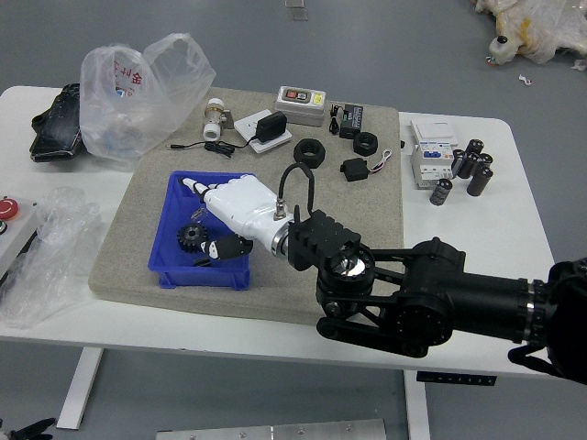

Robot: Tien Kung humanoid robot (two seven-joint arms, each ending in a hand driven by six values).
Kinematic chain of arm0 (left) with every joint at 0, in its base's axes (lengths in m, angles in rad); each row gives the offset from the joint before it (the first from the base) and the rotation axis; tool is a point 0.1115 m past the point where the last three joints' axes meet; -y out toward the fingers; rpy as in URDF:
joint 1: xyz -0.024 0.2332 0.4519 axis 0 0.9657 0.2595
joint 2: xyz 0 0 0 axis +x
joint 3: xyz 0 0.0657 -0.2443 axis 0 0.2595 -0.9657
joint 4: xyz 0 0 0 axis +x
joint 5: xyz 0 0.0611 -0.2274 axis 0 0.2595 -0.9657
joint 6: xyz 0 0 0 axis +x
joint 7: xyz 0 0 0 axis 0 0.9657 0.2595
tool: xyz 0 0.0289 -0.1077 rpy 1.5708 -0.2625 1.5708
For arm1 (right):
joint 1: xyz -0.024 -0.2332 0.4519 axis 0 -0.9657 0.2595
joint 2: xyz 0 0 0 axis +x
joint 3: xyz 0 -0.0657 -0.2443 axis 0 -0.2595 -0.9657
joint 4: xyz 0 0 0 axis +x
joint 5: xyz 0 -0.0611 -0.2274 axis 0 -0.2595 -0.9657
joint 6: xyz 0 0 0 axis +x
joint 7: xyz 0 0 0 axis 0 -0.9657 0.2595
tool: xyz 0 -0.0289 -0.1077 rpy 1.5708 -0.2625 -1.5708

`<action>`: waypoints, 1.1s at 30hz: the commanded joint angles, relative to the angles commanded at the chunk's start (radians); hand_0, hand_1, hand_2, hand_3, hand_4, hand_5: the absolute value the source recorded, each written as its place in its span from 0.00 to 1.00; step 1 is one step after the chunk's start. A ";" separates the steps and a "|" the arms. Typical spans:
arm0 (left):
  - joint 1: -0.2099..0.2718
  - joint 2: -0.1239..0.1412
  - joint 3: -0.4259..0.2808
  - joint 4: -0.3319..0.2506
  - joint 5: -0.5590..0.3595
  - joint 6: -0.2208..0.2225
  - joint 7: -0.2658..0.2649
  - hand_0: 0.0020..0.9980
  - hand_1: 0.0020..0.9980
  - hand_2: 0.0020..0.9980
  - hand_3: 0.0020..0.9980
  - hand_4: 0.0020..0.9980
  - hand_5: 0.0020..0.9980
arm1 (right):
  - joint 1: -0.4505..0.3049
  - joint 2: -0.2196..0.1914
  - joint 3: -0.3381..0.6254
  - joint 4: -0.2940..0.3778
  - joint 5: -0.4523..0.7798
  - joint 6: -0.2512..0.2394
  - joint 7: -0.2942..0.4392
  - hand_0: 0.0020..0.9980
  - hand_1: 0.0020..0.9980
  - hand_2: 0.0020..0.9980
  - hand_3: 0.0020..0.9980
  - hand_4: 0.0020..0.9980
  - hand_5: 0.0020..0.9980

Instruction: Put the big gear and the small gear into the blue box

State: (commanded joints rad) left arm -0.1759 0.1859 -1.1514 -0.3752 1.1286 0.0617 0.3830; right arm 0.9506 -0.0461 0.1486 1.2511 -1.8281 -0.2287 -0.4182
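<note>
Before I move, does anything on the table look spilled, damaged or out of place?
Nothing looks spilled or damaged. One oddity: crumpled clear plastic sheeting lies loose at far left, right beside the white box with the red button, like leftover packaging.

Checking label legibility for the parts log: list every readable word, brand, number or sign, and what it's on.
Nothing reads clearly enough to quote.
Plastic bag: red characters, creased, too unclear.
Grey-white box: marks too small.
White carton: print too small.
Black box: pale marks, too blurred.
</note>
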 joint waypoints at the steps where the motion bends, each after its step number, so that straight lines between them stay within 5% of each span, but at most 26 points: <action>1: 0.001 0.000 -0.003 -0.001 0.002 -0.001 0.008 0.64 0.63 0.62 0.65 0.69 0.57 | -0.001 -0.001 0.003 0.000 -0.001 -0.002 0.001 0.35 0.54 0.77 1.00 0.64 0.27; 5: 0.002 -0.001 -0.009 -0.003 0.007 -0.001 0.022 0.64 0.63 0.62 0.65 0.69 0.57 | -0.009 -0.015 0.047 0.001 -0.012 -0.007 0.000 0.35 0.54 0.77 1.00 0.64 0.27; 11: 0.004 -0.004 -0.006 -0.002 0.006 -0.003 0.027 0.64 0.63 0.62 0.66 0.68 0.58 | -0.050 -0.093 0.191 0.015 -0.036 -0.032 0.010 0.36 0.54 0.77 1.00 0.64 0.27; 12: 0.005 -0.005 -0.005 -0.002 0.007 -0.004 0.029 0.64 0.63 0.62 0.66 0.68 0.58 | -0.061 -0.108 0.218 0.017 -0.032 -0.038 0.014 0.44 0.65 0.78 1.00 0.65 0.28; 17: 0.008 -0.009 -0.002 -0.001 0.007 -0.010 0.032 0.64 0.63 0.62 0.66 0.68 0.58 | -0.150 -0.175 0.369 0.022 0.035 -0.086 0.067 0.44 0.65 0.78 1.00 0.65 0.28; 18: 0.008 -0.010 -0.002 -0.001 0.008 -0.011 0.033 0.64 0.63 0.62 0.66 0.69 0.58 | -0.165 -0.182 0.393 0.023 0.048 -0.093 0.078 0.75 0.86 0.93 1.00 0.86 0.49; 23: 0.011 -0.014 0.002 -0.001 -0.001 -0.014 0.041 0.64 0.63 0.62 0.66 0.69 0.58 | -0.272 -0.217 0.548 0.038 0.121 -0.131 0.176 0.75 0.86 0.93 1.00 0.86 0.49; 24: 0.011 -0.015 0.001 -0.002 -0.001 -0.015 0.042 0.65 0.63 0.62 0.67 0.70 0.60 | -0.290 -0.220 0.574 0.041 0.131 -0.134 0.194 1.00 1.00 1.00 1.00 0.93 0.56; 29: 0.008 -0.016 -0.001 -0.003 -0.006 -0.021 0.049 0.65 0.63 0.62 0.67 0.70 0.60 | -0.385 -0.239 0.706 0.058 0.222 -0.160 0.305 1.00 1.00 1.00 1.00 0.93 0.56; 30: 0.006 -0.015 -0.003 -0.003 -0.004 -0.024 0.053 0.66 0.64 0.62 0.68 0.71 0.62 | -0.404 -0.242 0.736 0.058 0.246 -0.164 0.336 1.00 1.00 1.00 1.00 1.00 0.72; 33: 0.000 -0.013 -0.013 -0.004 0.010 -0.035 0.068 0.66 0.64 0.62 0.68 0.71 0.62 | -0.443 -0.244 0.802 0.053 0.303 -0.170 0.408 1.00 1.00 1.00 1.00 1.00 0.72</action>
State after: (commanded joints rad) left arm -0.1762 0.1726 -1.1646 -0.3787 1.1384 0.0266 0.4515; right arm 0.5074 -0.2904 0.9502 1.3041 -1.5251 -0.3984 -0.0101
